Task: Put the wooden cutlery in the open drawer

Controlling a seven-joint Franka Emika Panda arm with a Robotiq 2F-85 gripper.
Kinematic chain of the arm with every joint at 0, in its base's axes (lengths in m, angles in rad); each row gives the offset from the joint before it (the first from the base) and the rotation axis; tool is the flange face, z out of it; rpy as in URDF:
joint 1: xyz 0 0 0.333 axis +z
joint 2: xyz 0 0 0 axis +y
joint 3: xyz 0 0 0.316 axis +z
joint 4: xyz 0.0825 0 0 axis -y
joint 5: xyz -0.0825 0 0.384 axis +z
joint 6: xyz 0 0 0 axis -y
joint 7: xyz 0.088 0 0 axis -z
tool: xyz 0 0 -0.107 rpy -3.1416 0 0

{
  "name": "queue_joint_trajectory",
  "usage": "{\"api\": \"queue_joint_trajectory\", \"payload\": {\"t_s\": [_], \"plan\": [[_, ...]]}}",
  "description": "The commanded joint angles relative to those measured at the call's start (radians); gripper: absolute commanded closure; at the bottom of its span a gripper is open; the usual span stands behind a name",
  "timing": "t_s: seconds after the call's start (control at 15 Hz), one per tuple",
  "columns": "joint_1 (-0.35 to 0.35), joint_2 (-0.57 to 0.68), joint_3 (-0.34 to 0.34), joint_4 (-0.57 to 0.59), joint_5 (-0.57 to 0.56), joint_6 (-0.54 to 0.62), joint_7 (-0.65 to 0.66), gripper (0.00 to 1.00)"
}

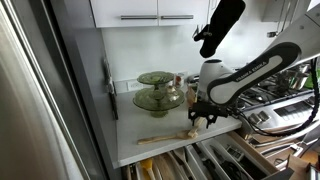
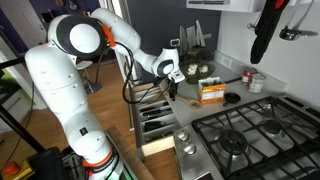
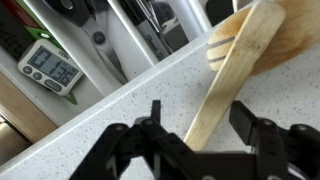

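Note:
The wooden cutlery [image 3: 236, 58], a pale fork-like spatula with another wooden piece under its head, lies on the speckled white counter. In the wrist view my gripper [image 3: 200, 116] is open, with one finger on each side of the handle, not closed on it. In an exterior view the cutlery [image 1: 166, 137] lies near the counter's front edge, and my gripper [image 1: 203, 117] hangs just over its right end. The open drawer [image 1: 190, 164] is below the counter edge and holds dividers and metal utensils. It also shows in an exterior view [image 2: 155, 118], below my gripper [image 2: 172, 91].
Two green glass dishes [image 1: 158, 96] stand at the back of the counter. A digital timer [image 3: 50, 66] lies in the drawer. A gas hob [image 2: 250, 140], an orange box [image 2: 211, 92] and a small black pan are nearby.

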Motion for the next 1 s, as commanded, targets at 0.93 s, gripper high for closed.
{"api": "queue_joint_trajectory", "payload": {"t_s": [0.93], "plan": [[-0.001, -0.232, -0.004, -0.164, 0.018, -0.137, -0.074, 0.94]]}}
